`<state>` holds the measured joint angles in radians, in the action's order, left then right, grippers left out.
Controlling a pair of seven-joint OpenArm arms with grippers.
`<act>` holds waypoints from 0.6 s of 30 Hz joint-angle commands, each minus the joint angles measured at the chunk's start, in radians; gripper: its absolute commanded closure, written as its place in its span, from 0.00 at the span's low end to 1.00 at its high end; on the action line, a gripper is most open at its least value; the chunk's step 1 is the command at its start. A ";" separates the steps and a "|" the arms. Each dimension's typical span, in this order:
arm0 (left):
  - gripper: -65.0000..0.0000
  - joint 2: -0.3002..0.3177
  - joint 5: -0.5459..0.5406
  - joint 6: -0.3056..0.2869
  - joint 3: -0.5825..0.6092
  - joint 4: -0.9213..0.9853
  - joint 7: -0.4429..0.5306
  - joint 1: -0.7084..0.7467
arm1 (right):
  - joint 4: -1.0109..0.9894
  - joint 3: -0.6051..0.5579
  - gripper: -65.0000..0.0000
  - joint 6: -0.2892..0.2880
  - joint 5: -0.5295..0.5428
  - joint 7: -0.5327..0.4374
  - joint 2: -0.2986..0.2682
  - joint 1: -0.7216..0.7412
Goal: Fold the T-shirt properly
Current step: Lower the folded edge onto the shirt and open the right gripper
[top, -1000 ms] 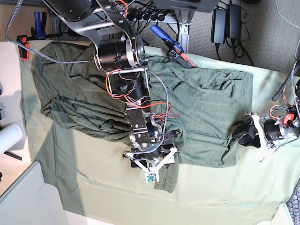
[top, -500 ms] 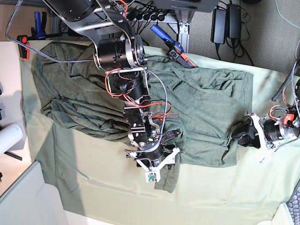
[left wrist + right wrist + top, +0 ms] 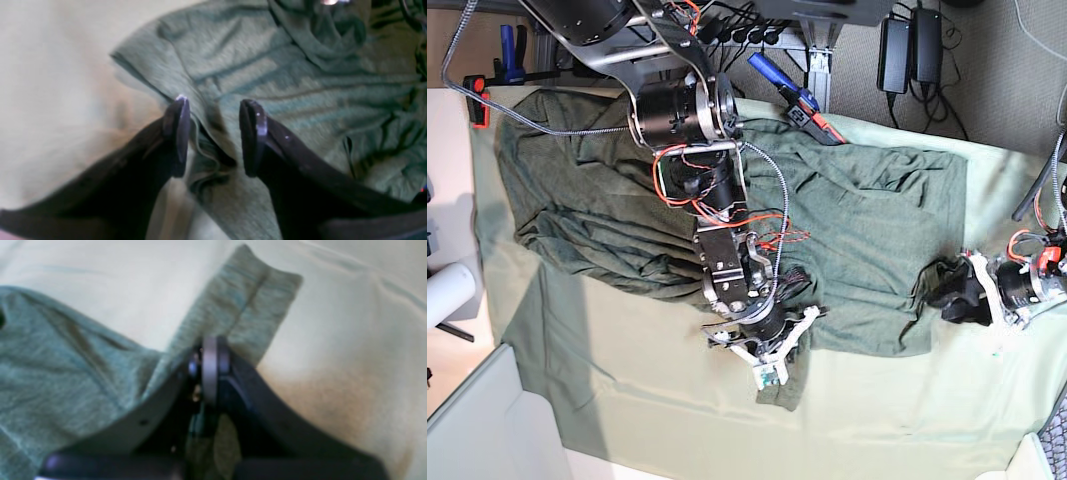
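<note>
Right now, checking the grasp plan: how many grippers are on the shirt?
0: the right gripper shut above the T-shirt sleeve flap, the left gripper open, above its side edge.

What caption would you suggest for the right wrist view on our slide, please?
Right hand shut above a hemmed flap of the T-shirt, over the pale table sheet.

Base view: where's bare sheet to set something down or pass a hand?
Free: the table sheet strip below the T-shirt, left of the right end effector; also the corner below the left end effector. Crowded: the middle, under the right arm, and the top edge with clamps and cables.
</note>
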<state>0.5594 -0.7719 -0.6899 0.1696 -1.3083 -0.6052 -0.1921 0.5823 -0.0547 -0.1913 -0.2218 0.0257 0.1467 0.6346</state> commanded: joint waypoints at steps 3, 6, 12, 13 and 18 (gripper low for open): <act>0.57 0.014 -0.017 -0.008 -0.036 -0.016 0.021 -0.023 | 0.016 0.000 1.00 0.002 0.011 -0.044 0.003 0.035; 0.57 0.014 -0.017 -0.008 -0.041 -0.016 0.021 -0.023 | 0.016 0.000 0.92 0.002 0.061 -0.081 0.004 0.035; 0.57 0.015 -0.017 -0.008 -0.041 -0.016 -0.002 -0.021 | 0.016 0.000 0.40 0.043 0.096 -0.085 0.000 0.035; 0.57 0.014 -0.017 -0.008 -0.041 -0.016 -0.002 -0.021 | 0.016 0.000 0.40 0.043 0.089 -0.080 0.000 0.035; 0.57 0.014 -0.025 -0.008 -0.041 -0.016 -0.005 -0.021 | 0.002 0.000 0.40 0.045 0.089 -0.029 -0.011 0.035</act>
<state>0.5594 -0.7769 -0.6899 0.1375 -1.3083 -0.6285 -0.1913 0.5713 -0.0544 -0.1528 -0.1333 0.0162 0.1329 0.6353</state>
